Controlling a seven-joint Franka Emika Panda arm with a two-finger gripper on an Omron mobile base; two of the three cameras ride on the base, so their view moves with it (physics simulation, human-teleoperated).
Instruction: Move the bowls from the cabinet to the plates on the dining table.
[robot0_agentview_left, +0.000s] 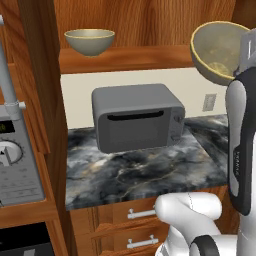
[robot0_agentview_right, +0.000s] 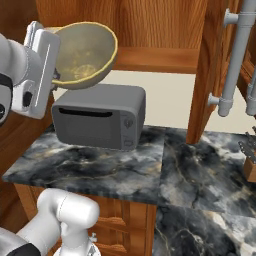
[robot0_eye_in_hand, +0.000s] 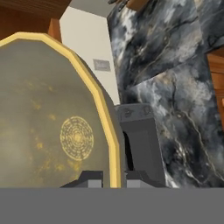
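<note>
Grey-olive round bowl (robot0_agentview_right: 84, 54) with pale yellow rim clamped in gripper (robot0_eye_in_hand: 114, 178), tipped sideways above grey toaster oven (robot0_agentview_left: 136, 117); matching bowl (robot0_agentview_left: 90, 41) upright on wooden cabinet shelf (robot0_agentview_left: 125, 59), left end.

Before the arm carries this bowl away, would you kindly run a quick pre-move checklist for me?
1. Claw shut on the held bowl, fingers pinching its rim: ok.
2. Held bowl level: not ok, it is tipped on its side.
3. Held bowl clear of the toaster oven below: ok, there is a gap.
4. Second bowl upright on the cabinet shelf: ok.
5. Plates ready on the dining table: cannot tell.
</note>
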